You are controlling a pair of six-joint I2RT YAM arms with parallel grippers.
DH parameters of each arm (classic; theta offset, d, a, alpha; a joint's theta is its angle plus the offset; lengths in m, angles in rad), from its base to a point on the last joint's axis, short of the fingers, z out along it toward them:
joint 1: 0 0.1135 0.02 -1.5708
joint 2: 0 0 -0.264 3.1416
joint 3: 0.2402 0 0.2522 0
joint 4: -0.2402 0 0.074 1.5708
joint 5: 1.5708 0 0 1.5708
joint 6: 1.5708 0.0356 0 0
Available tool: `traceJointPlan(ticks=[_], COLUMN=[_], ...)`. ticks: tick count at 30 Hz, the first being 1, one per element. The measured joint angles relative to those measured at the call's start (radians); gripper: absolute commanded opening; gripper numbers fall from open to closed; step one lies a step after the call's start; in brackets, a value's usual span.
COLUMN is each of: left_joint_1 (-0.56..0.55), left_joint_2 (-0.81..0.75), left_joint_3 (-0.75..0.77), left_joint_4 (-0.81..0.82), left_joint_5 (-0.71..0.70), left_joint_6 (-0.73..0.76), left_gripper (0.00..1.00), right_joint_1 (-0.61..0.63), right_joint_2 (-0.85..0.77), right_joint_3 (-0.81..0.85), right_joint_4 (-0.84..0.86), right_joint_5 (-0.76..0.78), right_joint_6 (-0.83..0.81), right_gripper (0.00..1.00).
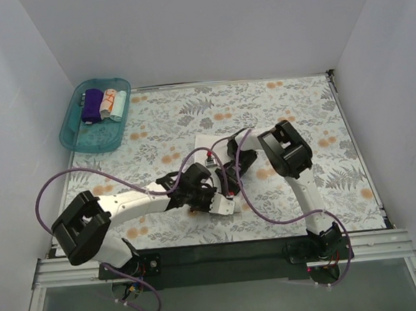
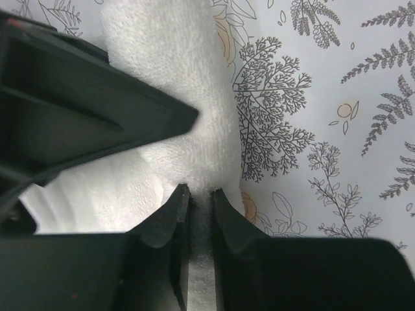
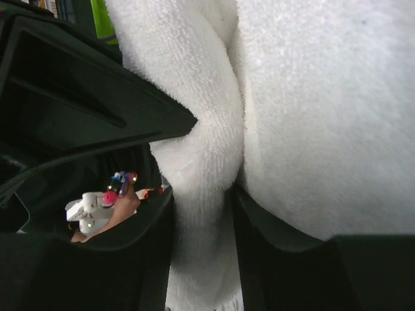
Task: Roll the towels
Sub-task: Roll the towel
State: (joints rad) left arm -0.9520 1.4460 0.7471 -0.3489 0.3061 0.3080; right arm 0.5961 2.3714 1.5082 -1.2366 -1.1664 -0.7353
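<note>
A plain white towel (image 1: 208, 142) lies near the middle of the floral sheet, mostly hidden under both grippers. My left gripper (image 2: 200, 192) is shut on a thin fold of the white towel (image 2: 168, 58) at its near edge. My right gripper (image 3: 202, 194) is opening around a thick bunched fold of the same towel (image 3: 324, 116). In the top view the two grippers (image 1: 218, 198) (image 1: 239, 160) sit close together over it. A dark purple rolled towel (image 1: 91, 105), a white-orange roll (image 1: 107, 104) and a pale teal roll (image 1: 120, 105) lie in the tray.
The teal translucent tray (image 1: 84, 136) stands at the far left corner. The floral sheet (image 1: 313, 118) covers the table between white walls. Purple cables (image 1: 52, 189) loop from both arms. A black rail (image 1: 223, 254) runs along the near edge.
</note>
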Motion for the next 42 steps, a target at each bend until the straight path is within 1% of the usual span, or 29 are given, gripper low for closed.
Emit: traceJointPlan(ticks=[1,2,4,5,8,11,13,16,19,21,23,24,28,30,32,35,36,41,42], left_joint_1=[0.011,0.025,0.054,0.075,0.152,0.217,0.261,0.317,0.363,0.386,0.401,0.406,0.411,0.412,0.412,0.415,0.417,0.427,0.428], left_joint_2=[0.006,0.012,0.029,0.044,0.122,0.231,0.316,0.443,0.562,0.635,0.692,0.719,0.797,0.824,0.842,0.872,0.879,0.897,0.898], left_joint_3=[0.008,0.016,0.037,0.052,0.134,0.24,0.313,0.423,0.52,0.58,0.623,0.645,0.705,0.724,0.737,0.753,0.755,0.759,0.759], left_joint_4=[-0.013,-0.026,-0.055,-0.075,-0.171,-0.29,-0.376,-0.503,-0.626,-0.703,-0.763,-0.797,-0.892,-0.929,-0.954,-0.99,-0.997,-1.015,-1.015], left_joint_5=[0.018,0.037,0.084,0.113,0.235,0.351,0.435,0.549,0.648,0.703,0.747,0.764,0.81,0.822,0.829,0.847,0.853,0.866,0.866], left_joint_6=[-0.005,-0.01,-0.017,-0.016,-0.007,0.015,0.035,0.065,0.087,0.095,0.097,0.098,0.095,0.094,0.093,0.086,0.083,0.066,0.061], left_gripper=[0.04,0.03,0.02,0.02,0.02,0.01,0.01,0.04,0.06,0.07,0.07,0.08,0.08,0.09,0.09,0.09,0.09,0.09,0.11], right_joint_1=[-0.007,-0.02,-0.064,-0.092,-0.18,-0.259,-0.283,-0.27,-0.21,-0.13,-0.023,0.039,0.253,0.317,0.349,0.378,0.386,0.407,0.408], right_joint_2=[-0.005,-0.015,-0.055,-0.082,-0.195,-0.364,-0.5,-0.706,-0.855,-0.922,-0.958,-0.967,-0.954,-0.925,-0.892,-0.853,-0.842,-0.826,-0.826], right_joint_3=[-0.004,-0.01,-0.021,-0.024,-0.034,-0.07,-0.122,-0.217,-0.308,-0.372,-0.436,-0.468,-0.555,-0.559,-0.559,-0.562,-0.562,-0.599,-0.614], right_joint_4=[0.001,0.005,0.008,0.016,0.051,0.135,0.199,0.294,0.38,0.454,0.524,0.568,0.691,0.734,0.787,0.846,0.856,0.904,0.919], right_joint_5=[-0.002,0.0,0.016,0.032,0.079,0.133,0.182,0.248,0.329,0.406,0.495,0.555,0.755,0.836,0.901,0.967,0.976,0.965,0.957], right_joint_6=[0.003,0.002,-0.003,-0.003,0.0,0.018,0.034,0.055,0.07,0.083,0.101,0.109,0.139,0.15,0.153,0.155,0.156,0.155,0.153], right_gripper=[0.47,0.49,0.59,0.6,0.61,0.61,0.6,0.59,0.58,0.58,0.6,0.62,0.64,0.64,0.64,0.59,0.55,0.42,0.27])
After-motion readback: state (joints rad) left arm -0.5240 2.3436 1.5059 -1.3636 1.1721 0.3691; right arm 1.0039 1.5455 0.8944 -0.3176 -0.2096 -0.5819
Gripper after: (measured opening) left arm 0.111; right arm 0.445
